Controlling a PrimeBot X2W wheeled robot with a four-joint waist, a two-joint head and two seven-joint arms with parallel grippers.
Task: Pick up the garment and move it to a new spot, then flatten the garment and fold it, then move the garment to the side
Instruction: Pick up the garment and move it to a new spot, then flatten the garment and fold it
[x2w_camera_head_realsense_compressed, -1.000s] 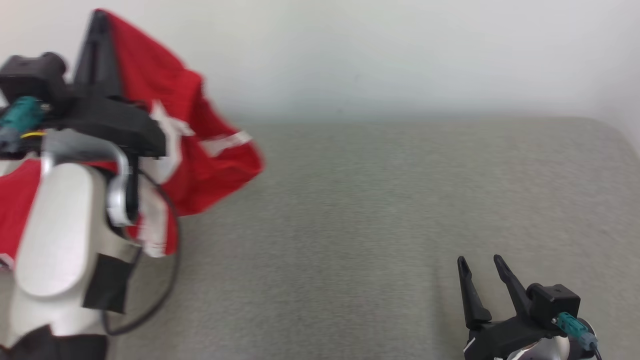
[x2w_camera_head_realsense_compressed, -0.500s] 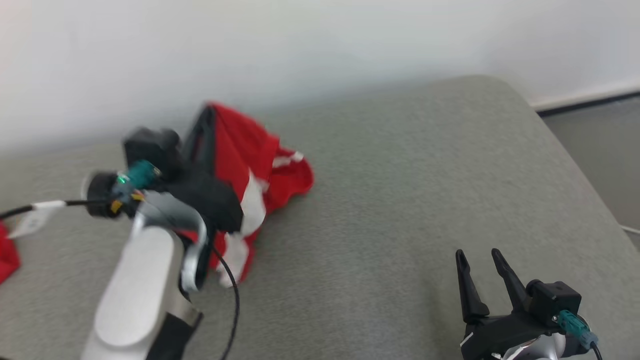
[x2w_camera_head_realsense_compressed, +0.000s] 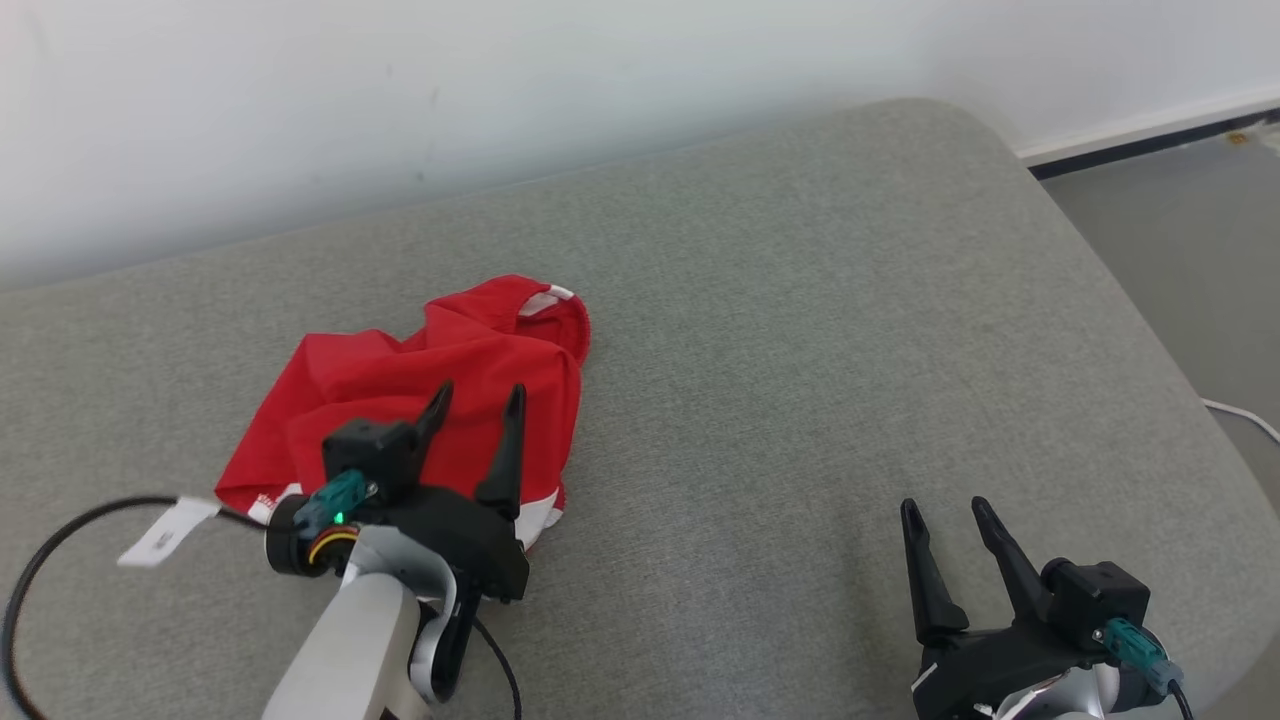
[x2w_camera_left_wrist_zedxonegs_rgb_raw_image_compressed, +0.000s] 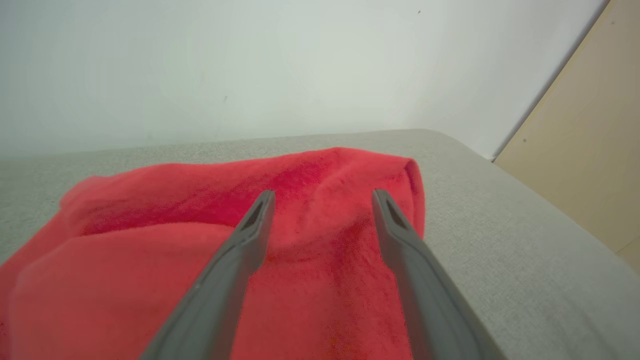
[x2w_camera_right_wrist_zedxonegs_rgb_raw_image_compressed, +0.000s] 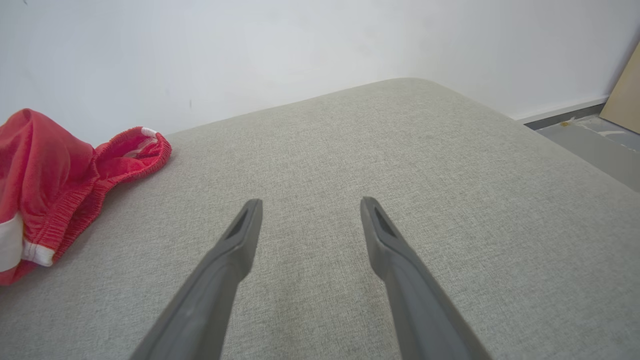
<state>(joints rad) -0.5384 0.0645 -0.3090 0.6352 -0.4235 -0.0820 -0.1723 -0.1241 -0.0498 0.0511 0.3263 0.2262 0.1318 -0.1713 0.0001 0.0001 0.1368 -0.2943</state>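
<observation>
Moved since a second ago: the red garment (x2w_camera_head_realsense_compressed: 400, 400), then hanging bunched from the raised, closed left gripper (x2w_camera_head_realsense_compressed: 481, 388), is now lying released on the grey cushion (x2w_camera_head_realsense_compressed: 800, 350), and the head camera is now looking further down, so the whole view has shifted. Item, garment: red cloth with white trim, lying crumpled in a loose heap on the left half of the cushion, near the back edge by the white wall (x2w_camera_head_realsense_compressed: 400, 80); its gathered elastic band with a white patch is pointing toward the cushion's middle, and a white stripe is showing at its near edge. Item, left gripper: its two dark fingers are standing spread apart with nothing between them, pointing over the near part of the heap; in the left wrist view both fingers are lying against the red cloth, and whether the tips are touching it cannot be told. A black cable (x2w_camera_head_realsense_compressed: 40, 560) with a white tag (x2w_camera_head_realsense_compressed: 165, 530) is looping from this wrist across the cushion at the left. Item, right gripper (x2w_camera_head_realsense_compressed: 943, 504): fingers also spread wide and holding nothing, hovering low over bare cushion at the near right, well apart from the garment; in the right wrist view the garment is sitting at the far left edge. Item, surroundings: grey floor (x2w_camera_head_realsense_compressed: 1180, 200) is showing beyond the cushion's rounded right corner, with a thin white cord (x2w_camera_head_realsense_compressed: 1240, 415) lying on it, and a tan panel (x2w_camera_left_wrist_zedxonegs_rgb_raw_image_compressed: 590, 150) is leaning at the right in the left wrist view.
</observation>
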